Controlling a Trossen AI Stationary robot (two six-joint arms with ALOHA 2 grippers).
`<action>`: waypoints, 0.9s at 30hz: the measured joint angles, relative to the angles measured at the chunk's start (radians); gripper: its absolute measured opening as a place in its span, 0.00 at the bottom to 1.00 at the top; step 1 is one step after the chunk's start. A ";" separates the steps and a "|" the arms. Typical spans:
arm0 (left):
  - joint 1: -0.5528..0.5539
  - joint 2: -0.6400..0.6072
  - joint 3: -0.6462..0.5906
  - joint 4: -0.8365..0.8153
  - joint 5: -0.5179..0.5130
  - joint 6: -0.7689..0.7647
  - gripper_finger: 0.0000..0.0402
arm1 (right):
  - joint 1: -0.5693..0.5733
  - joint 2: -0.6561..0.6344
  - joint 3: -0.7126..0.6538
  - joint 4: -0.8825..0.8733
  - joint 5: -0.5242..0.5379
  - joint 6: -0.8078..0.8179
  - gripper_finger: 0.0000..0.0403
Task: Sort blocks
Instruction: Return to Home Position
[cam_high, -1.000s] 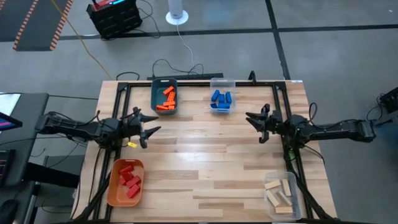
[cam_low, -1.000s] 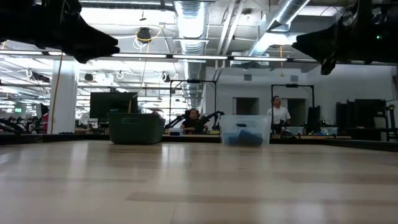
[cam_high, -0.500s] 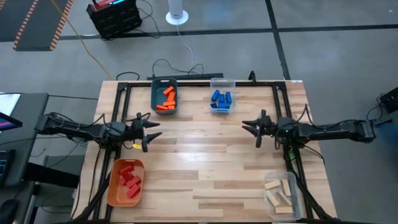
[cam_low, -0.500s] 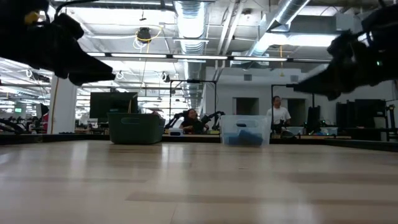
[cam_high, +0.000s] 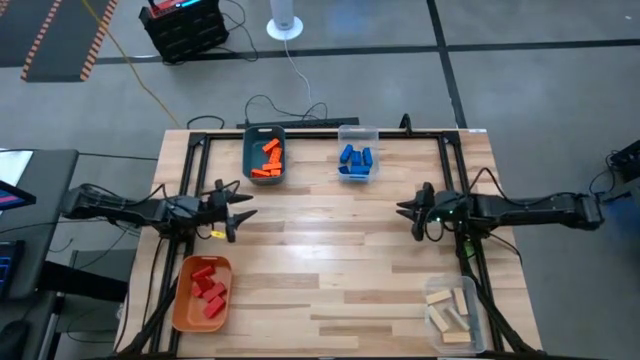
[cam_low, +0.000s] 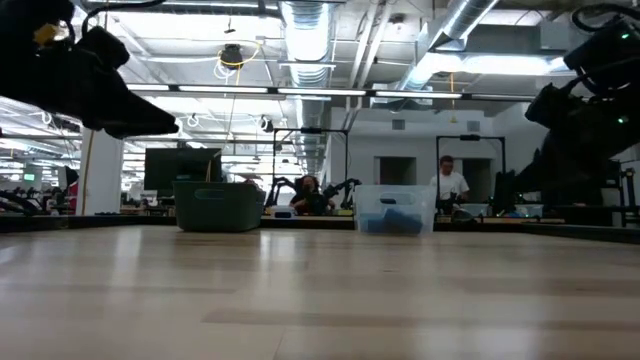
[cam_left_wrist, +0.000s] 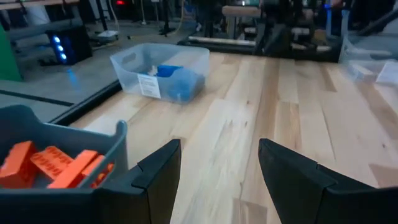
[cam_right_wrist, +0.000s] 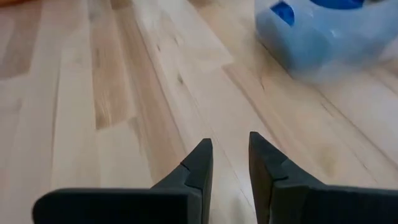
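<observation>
The wooden table (cam_high: 330, 260) takes up most of the high view, with a black frame running round its edges. The two dark arms come in from opposite sides, both stretched out low and roughly level with each other about midway down the table. The left arm is on the left and the right arm on the right, well apart, with bare wood between them.

There are four bins, two along the top edge and two towards the near corners. The teal bin (cam_high: 248, 150) and the top clear bin (cam_high: 357, 131) sit near each other along the top edge in the high view. The orange bin (cam_high: 182, 300) is down by the left near corner and the bottom clear bin (cam_high: 478, 300) by the right near corner.

The left gripper (cam_high: 238, 210) hovers over the left side of the table between the teal bin and the orange bin. Its jaws are spread wide with nothing in them, which is super clear in its wrist view (cam_left_wrist: 217, 162). The right gripper (cam_high: 408, 212) hangs over the right side. Its fingers (cam_right_wrist: 199, 165) sit close together with a narrow gap between them, and it holds nothing either.

The blocks are all in the bins, sorted by colour:
- orange blocks (cam_high: 268, 158) are in the teal bin
- blue blocks (cam_high: 354, 158) are in the top clear bin
- red blocks (cam_high: 208, 292) are in the orange bin
- pale wood blocks (cam_high: 447, 308) are in the bottom clear bin

None of them lie loose on the table.
</observation>
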 joint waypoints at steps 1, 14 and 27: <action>0.000 -0.026 0.002 -0.022 -0.003 0.000 0.52 | -0.001 -0.005 0.008 -0.029 0.001 0.000 0.20; 0.000 -0.309 -0.001 -0.221 -0.009 -0.035 0.52 | -0.001 -0.065 0.006 -0.029 0.006 -0.037 0.20; -0.002 -0.297 -0.005 -0.224 0.015 0.015 0.52 | -0.048 -0.063 0.006 -0.033 0.006 0.054 0.20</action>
